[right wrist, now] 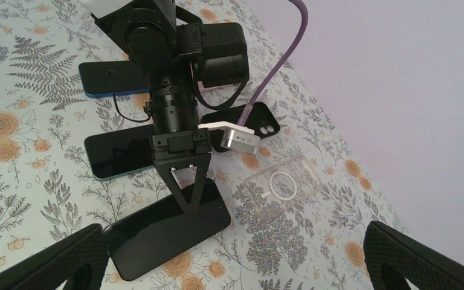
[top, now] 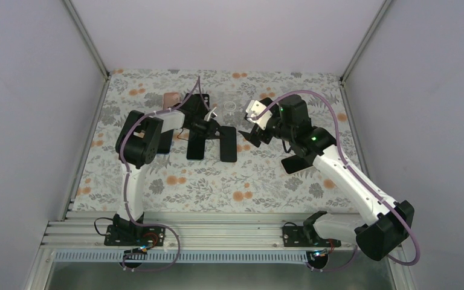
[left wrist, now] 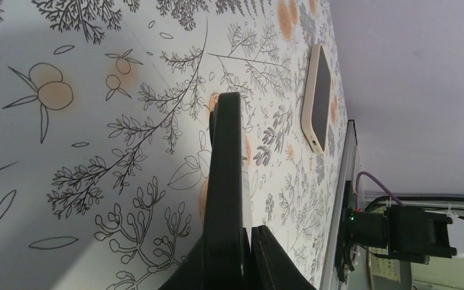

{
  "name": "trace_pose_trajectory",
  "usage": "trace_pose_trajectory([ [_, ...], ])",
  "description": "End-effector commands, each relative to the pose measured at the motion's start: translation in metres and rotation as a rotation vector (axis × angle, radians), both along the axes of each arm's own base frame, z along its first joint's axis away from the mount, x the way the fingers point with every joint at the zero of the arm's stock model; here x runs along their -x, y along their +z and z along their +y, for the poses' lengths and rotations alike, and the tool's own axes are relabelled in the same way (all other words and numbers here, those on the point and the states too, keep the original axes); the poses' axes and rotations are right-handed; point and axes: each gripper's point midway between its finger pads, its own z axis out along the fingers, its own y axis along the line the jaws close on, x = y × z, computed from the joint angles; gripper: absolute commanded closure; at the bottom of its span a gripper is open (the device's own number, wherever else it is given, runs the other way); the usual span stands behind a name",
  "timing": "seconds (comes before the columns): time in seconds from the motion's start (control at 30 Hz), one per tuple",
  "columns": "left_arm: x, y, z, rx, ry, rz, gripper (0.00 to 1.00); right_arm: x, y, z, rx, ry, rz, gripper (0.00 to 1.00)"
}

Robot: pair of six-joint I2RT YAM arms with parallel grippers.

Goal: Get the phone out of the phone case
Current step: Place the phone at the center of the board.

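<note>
The left claw holds a black phone (right wrist: 169,226) over the flowered counter, with a blue-edged phone (right wrist: 118,157) just beside it, and a clear case (right wrist: 281,184) near its other side.

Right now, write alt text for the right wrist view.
The left gripper, jaws slightly open, grips the edge of a black phone over a floral table. A clear case lies nearby; the right gripper is open.
</note>
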Motion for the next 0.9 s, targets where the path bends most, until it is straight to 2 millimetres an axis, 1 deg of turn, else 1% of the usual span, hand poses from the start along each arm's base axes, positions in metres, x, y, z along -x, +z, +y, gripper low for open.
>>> trace_pose_trajectory([
  [0.0,-0.016,-0.008,-0.003,-0.014,0.023,-0.050,0.89,0.003,0.015,-0.002,-0.037,0.001,-0.014,0.01],
  [0.13,-0.020,-0.015,-0.002,-0.038,0.041,-0.036,0.89,0.003,0.014,-0.001,-0.037,0.004,-0.012,0.01],
  [0.2,-0.021,-0.017,-0.001,-0.050,0.050,-0.027,0.87,0.003,0.013,-0.001,-0.036,0.004,-0.008,0.01],
  [0.3,-0.022,-0.016,0.001,-0.070,0.062,-0.031,0.79,0.002,0.014,0.000,-0.036,0.004,-0.010,0.01],
  [0.47,-0.024,-0.010,0.005,-0.097,0.076,-0.051,0.65,0.001,0.015,0.001,-0.040,0.008,-0.009,0.01],
  [0.53,-0.023,-0.008,0.006,-0.107,0.082,-0.056,0.58,0.000,0.014,0.002,-0.039,0.009,-0.007,0.01],
  [0.67,-0.020,-0.003,0.009,-0.118,0.096,-0.058,0.49,-0.002,0.015,0.001,-0.036,0.000,-0.012,0.01],
  [0.8,-0.020,0.007,0.011,-0.126,0.105,-0.082,0.42,-0.004,0.014,-0.001,-0.032,-0.016,-0.016,0.01],
  [0.87,-0.021,0.014,0.013,-0.138,0.115,-0.109,0.36,-0.005,0.013,-0.003,-0.026,-0.030,-0.020,0.01],
])
